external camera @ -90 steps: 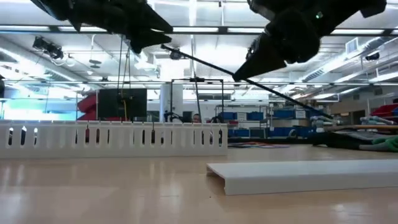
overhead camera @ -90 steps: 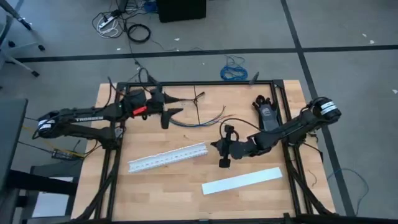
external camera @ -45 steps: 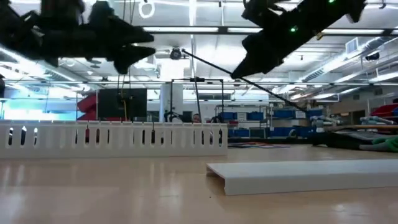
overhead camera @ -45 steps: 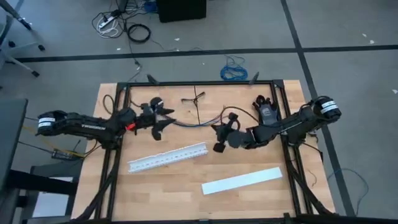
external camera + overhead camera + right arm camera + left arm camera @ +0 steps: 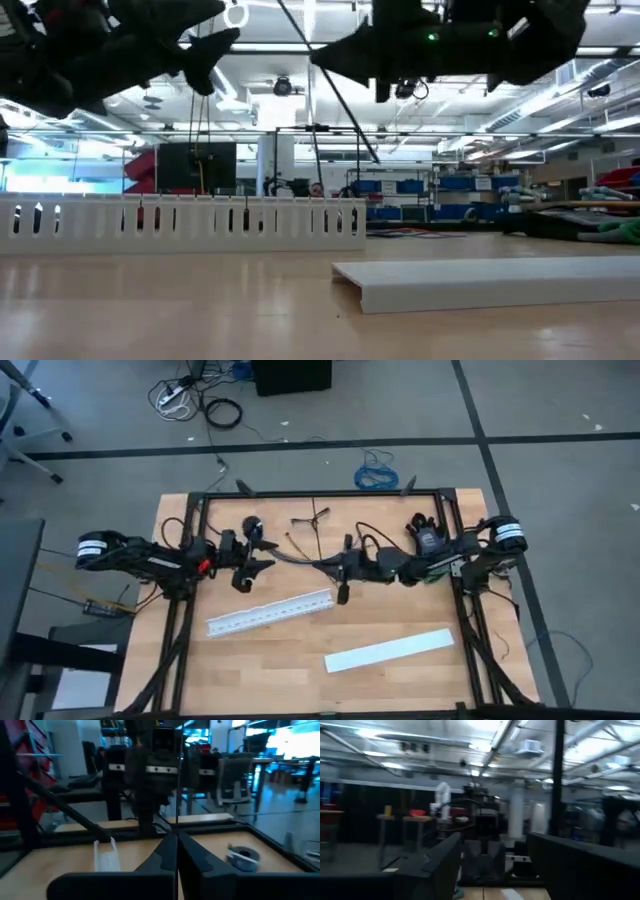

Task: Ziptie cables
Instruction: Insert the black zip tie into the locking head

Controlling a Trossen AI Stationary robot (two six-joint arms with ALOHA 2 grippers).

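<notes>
I see the right gripper (image 5: 343, 570) now nearer the left gripper (image 5: 250, 565), pinched on a zip tie; the left's fingers spread.

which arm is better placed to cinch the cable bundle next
Probably the right. In the right wrist view the right gripper is shut on a zip tie, while the left gripper sits at one end of the cables.

A white slotted strip (image 5: 269, 612) lay on the wooden table (image 5: 290, 660), with a flat white cover (image 5: 389, 650) well apart from it. A blue coiled cable (image 5: 375, 473) lay on the floor beyond the table.
</notes>
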